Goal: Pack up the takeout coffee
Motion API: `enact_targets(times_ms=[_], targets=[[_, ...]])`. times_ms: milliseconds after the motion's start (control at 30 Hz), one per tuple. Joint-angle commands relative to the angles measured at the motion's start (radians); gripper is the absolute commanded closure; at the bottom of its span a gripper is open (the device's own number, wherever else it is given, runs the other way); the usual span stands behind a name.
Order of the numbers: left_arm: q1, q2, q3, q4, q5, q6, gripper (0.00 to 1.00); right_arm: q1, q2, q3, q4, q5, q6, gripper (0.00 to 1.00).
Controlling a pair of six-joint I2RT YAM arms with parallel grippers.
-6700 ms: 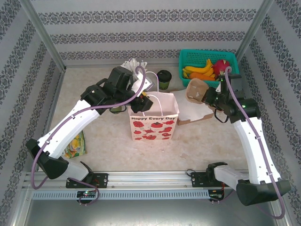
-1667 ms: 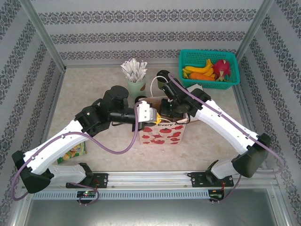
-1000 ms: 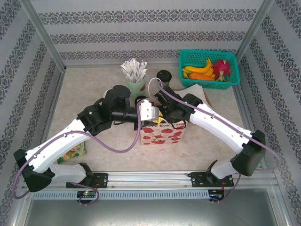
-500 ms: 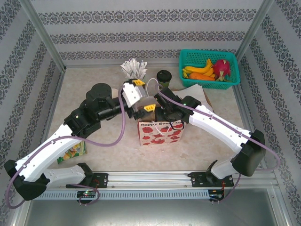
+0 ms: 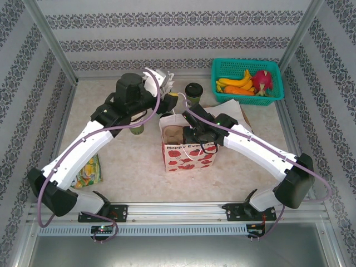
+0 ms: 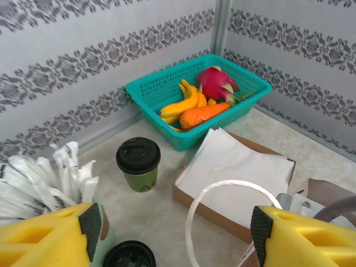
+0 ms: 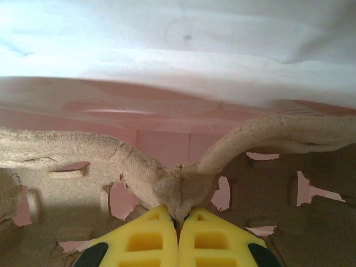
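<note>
Left wrist view shows me the takeout coffee [image 6: 138,164] upright on the desk [image 6: 158,219], ahead of the left gripper [image 6: 177,225], whose jaws stand wide apart and empty. The right gripper [image 7: 178,214] is inside the gift bag [image 5: 186,156], jaws pinched tight on a ridge of the pulp cup carrier [image 7: 83,156]. My worry is that, reaching forward, I could snag the bag's white handle loop [image 6: 222,186] or clip the cup of wrapped sticks [image 6: 39,178] and topple something. The bag reads "Happy Every"; the rest is hidden. I can read nothing on the coffee.
</note>
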Motion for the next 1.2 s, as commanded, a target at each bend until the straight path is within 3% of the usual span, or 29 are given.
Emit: enact_targets(times_ms=[0,167,333,433,500,567,767,1000,1167], targets=[[0.012,0.042,0.048,-0.054,0.049,-0.026,0.29,0.012,-0.012,-0.012,-0.010,-0.010,-0.020,1.00],[0.028,0.120,0.095,-0.068,0.080,-0.029,0.44,0.012,-0.021,-0.015,-0.007,-0.003,-0.022,1.00],[0.033,0.181,0.133,-0.086,0.133,-0.022,0.52,0.012,-0.035,-0.028,0.000,0.006,-0.022,1.00],[0.033,0.200,0.145,-0.091,0.133,-0.021,0.71,0.012,-0.044,-0.035,0.005,0.004,-0.026,1.00],[0.033,0.208,0.154,-0.090,0.088,-0.040,0.90,0.012,-0.049,-0.042,0.009,0.005,-0.032,1.00],[0.033,0.216,0.168,-0.095,0.017,-0.069,1.00,0.012,-0.054,-0.051,0.010,0.001,-0.042,1.00],[0.034,0.228,0.201,-0.122,-0.111,-0.166,1.00,0.012,-0.052,-0.067,-0.008,-0.022,-0.063,1.00],[0.034,0.226,0.189,-0.095,0.038,-0.171,1.00,0.008,0.027,0.006,-0.097,-0.080,-0.078,1.00],[0.034,0.226,0.189,-0.097,0.059,-0.165,1.00,0.004,0.109,0.084,-0.189,-0.102,-0.087,1.00]])
